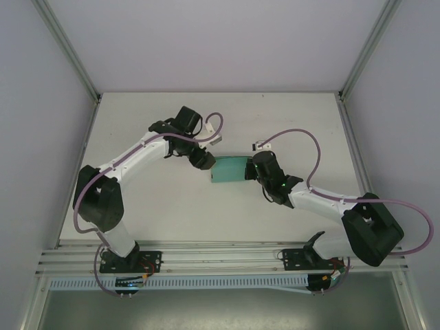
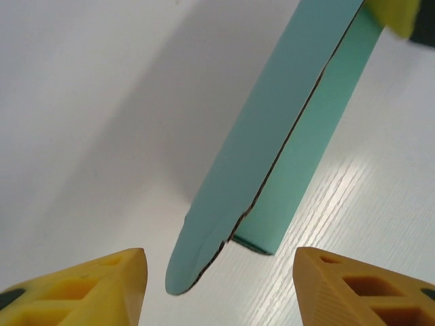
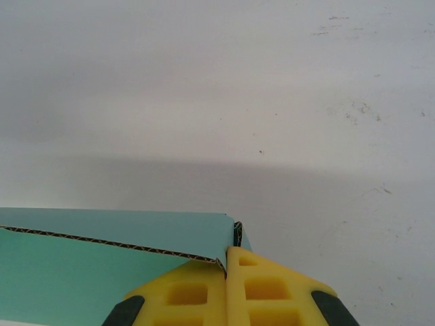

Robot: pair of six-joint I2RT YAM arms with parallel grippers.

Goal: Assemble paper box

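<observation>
The paper box [image 1: 229,170], thin teal card, lies at the middle of the table between both arms. My right gripper [image 1: 253,169] holds its right end. In the right wrist view the yellow jaws [image 3: 228,261] are pressed together on a corrugated wall edge of the box [image 3: 102,272]. My left gripper [image 1: 203,160] sits at the box's left end. In the left wrist view its yellow fingers [image 2: 102,288] stand apart around the gap [image 2: 219,285]. A rounded teal flap [image 2: 204,238] points toward that gap and touches neither finger. The box body [image 2: 306,156] stretches away behind it.
The white table [image 1: 172,213] has metal frame posts at its back corners [image 1: 93,89]. A yellow fingertip of the right gripper [image 2: 397,13] shows at the box's far end in the left wrist view. Purple cables [image 1: 302,137] loop over both arms.
</observation>
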